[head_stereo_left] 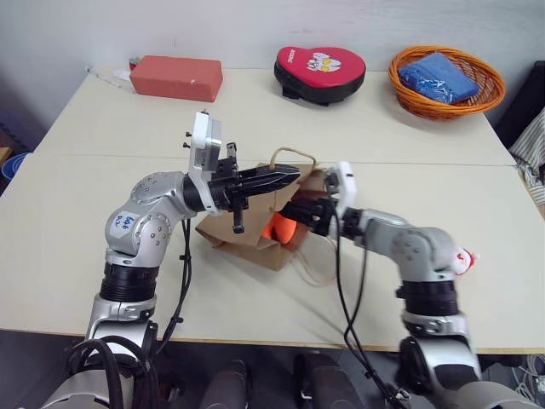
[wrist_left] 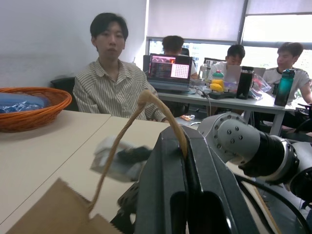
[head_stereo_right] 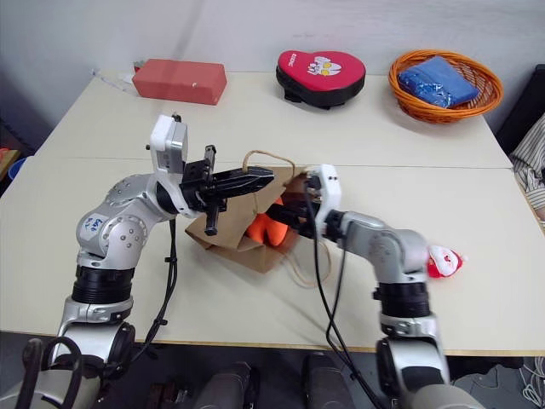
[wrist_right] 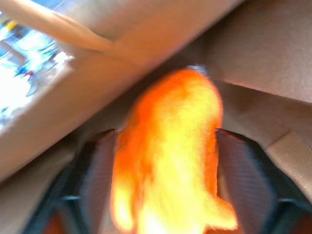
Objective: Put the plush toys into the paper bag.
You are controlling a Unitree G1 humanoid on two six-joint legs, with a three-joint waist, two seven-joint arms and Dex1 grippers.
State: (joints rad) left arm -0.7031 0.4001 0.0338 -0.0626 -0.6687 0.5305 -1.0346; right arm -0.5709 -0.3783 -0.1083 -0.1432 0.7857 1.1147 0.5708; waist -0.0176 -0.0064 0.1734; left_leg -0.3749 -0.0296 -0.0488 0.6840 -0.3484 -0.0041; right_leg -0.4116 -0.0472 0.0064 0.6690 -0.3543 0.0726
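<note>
Smooth beige tabletop (head_stereo_left: 255, 128): creased kraft paper bag (head_stereo_left: 243, 239), fuzzy orange plush (wrist_right: 170, 151).

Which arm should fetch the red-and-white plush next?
Right. The red-and-white plush lies on the table beside the right arm's elbow, and the right gripper has its jaws open around the orange plush inside the paper bag. The left gripper holds the bag's handle.

Red box (head_stereo_left: 176, 77), heart-shaped mitt (head_stereo_left: 319, 72); orange basket (head_stereo_left: 446, 81) holding blue cloth (head_stereo_left: 438, 77).
</note>
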